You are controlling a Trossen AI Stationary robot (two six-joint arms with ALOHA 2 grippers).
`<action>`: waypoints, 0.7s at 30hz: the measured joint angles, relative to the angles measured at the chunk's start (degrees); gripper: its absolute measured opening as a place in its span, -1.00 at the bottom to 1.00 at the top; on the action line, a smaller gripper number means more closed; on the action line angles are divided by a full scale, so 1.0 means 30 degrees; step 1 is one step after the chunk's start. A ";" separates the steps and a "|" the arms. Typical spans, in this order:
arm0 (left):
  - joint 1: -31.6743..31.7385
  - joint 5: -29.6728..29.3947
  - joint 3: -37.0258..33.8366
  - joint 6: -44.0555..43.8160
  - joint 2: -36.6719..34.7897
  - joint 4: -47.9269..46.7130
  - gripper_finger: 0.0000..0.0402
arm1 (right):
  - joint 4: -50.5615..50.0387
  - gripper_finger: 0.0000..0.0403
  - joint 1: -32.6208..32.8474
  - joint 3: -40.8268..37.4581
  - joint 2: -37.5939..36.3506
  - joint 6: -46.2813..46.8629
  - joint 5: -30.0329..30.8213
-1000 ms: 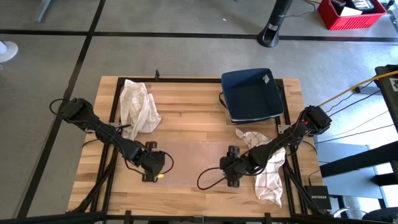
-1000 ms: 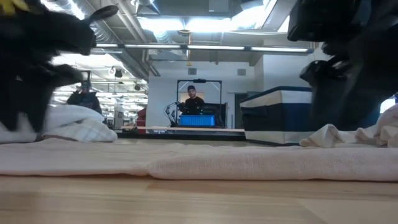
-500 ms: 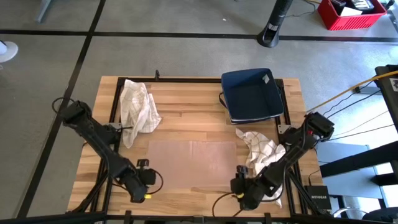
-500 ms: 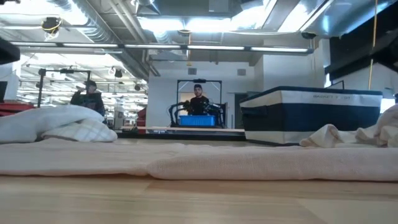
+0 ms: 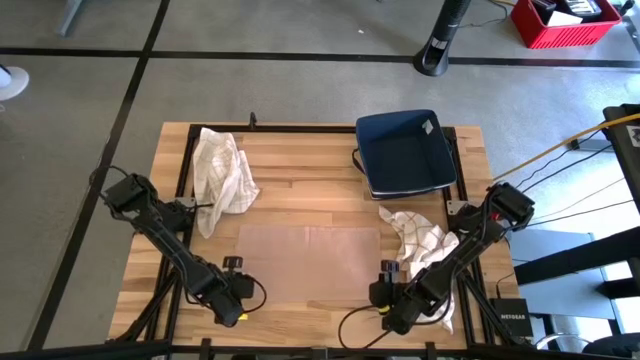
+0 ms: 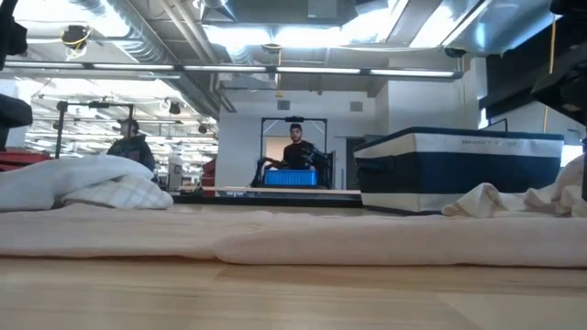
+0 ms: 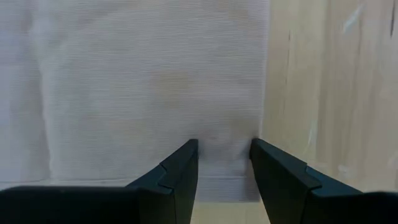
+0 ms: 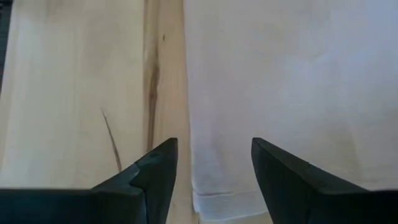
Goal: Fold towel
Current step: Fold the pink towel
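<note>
A pale, plain towel (image 5: 310,262) lies spread flat on the middle of the wooden table; the low view shows it as a low band (image 6: 275,236). My left gripper (image 5: 238,302) stands open just over the towel's near left corner (image 7: 252,190), its fingers pointing steeply down at either side of the hem. At the near right corner (image 8: 198,202) my right gripper (image 5: 388,300) is open too, one finger above bare wood and the other above the cloth. In both wrist views the left gripper (image 7: 224,163) and the right gripper (image 8: 214,167) have nothing between their fingers.
A crumpled checked cloth (image 5: 222,165) lies at the far left, and another (image 5: 425,255) lies at the right under my right arm. At the far right stands a navy basket (image 5: 405,150). People (image 6: 293,151) show in the room beyond the table.
Both grippers have gone from over the towel's left and right sides toward the table's near edge, the left also outward to the left and the right outward to the right, each ending over a near corner. In the low view the dark arms have cleared away. The towel has stayed flat.
</note>
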 joint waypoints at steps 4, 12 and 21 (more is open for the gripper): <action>-0.0007 0.0759 0.0328 -0.0031 -0.0190 -0.0005 -0.30 | 0.0103 -0.01 0.0000 0.0000 0.0005 0.0007 0.0000; -0.0666 0.0662 0.0589 -0.0916 -0.0317 0.0038 -0.30 | 0.0654 -0.01 0.0022 0.0000 -0.0002 -0.0087 -0.0159; -0.1102 -0.0369 -0.0379 -0.1518 -0.0202 0.0242 -0.30 | 0.1594 -0.01 0.0022 0.0000 0.1351 -0.0168 -0.0694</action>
